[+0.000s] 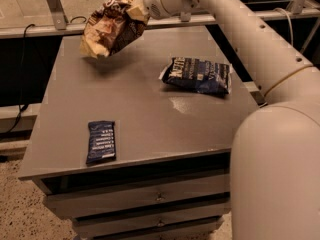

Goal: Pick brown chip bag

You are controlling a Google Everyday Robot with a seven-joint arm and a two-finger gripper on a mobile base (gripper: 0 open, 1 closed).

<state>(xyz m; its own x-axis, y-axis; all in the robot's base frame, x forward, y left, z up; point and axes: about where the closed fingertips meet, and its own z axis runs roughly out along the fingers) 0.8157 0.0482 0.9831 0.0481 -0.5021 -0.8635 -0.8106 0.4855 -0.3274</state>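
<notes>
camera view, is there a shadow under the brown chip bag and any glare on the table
In the camera view a soft dark shadow lies on the table just below the brown chip bag, which hangs from the gripper near the far edge; a pale sheen shows beside the dark blue chip bag; the light is dim and warm.

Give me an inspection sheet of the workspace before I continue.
Surface: grey table top, drawers below.
Job's things: crinkled brown and tan foil chip bag, held clear of the table, above its far left corner.
Clutter: dark blue chip bag at right; small dark blue bar wrapper front left.
Grippers: gripper shut on the bag's upper right end.
Cables: black cable left of table.
Surroundings: metal rail behind; speckled floor.
</notes>
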